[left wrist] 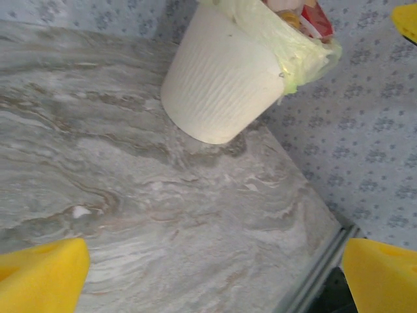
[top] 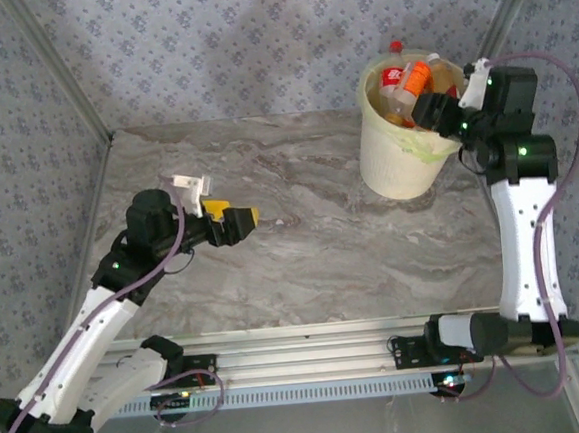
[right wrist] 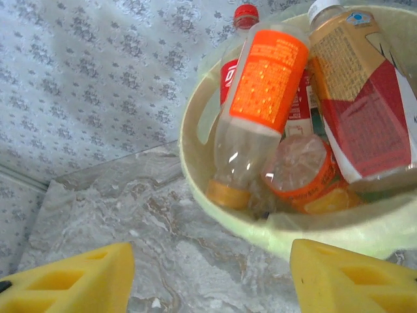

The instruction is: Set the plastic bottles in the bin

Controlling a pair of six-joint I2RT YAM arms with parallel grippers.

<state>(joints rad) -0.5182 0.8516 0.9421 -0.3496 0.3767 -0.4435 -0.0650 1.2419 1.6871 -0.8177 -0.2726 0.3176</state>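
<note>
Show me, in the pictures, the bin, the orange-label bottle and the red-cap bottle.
bin (left wrist: 221, 85), left wrist view, on its ribbed outer wall.
orange-label bottle (right wrist: 268, 78), right wrist view, on the label.
red-cap bottle (right wrist: 245, 13), right wrist view, on the cap.

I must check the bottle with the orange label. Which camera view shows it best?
The right wrist view: the bottle with the orange label lies in the bin close and sharp. The top view shows it small among other bottles. The left wrist view gives mostly the bin's wall; this bottle cannot be told there.
</note>
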